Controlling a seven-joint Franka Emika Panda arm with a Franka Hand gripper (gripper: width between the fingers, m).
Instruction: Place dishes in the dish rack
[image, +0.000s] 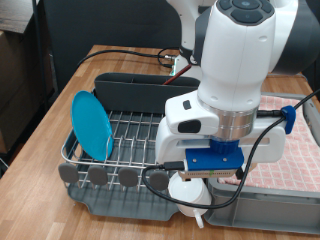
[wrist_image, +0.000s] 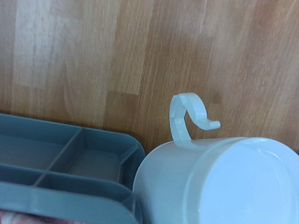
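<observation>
The silver wire dish rack (image: 130, 135) sits on its dark grey tray on the wooden table. The light-blue plate (image: 92, 124) stands on edge in the rack at the exterior view's left. My gripper (image: 197, 198) hangs over the rack's near right corner, and the white mug (image: 183, 189) is directly under it. The fingers are hidden by the hand. In the wrist view the mug (wrist_image: 220, 182) fills the corner, handle (wrist_image: 190, 114) pointing over bare wood. The wooden spoon is out of view.
A grey bin lined with pink checked cloth (image: 290, 160) stands at the exterior view's right. Grey discs (image: 100, 175) line the rack's front and a tall dark compartment (image: 130, 85) its back. A ribbed grey plastic edge (wrist_image: 56, 159) lies beside the mug. Cables (image: 130, 55) trail behind.
</observation>
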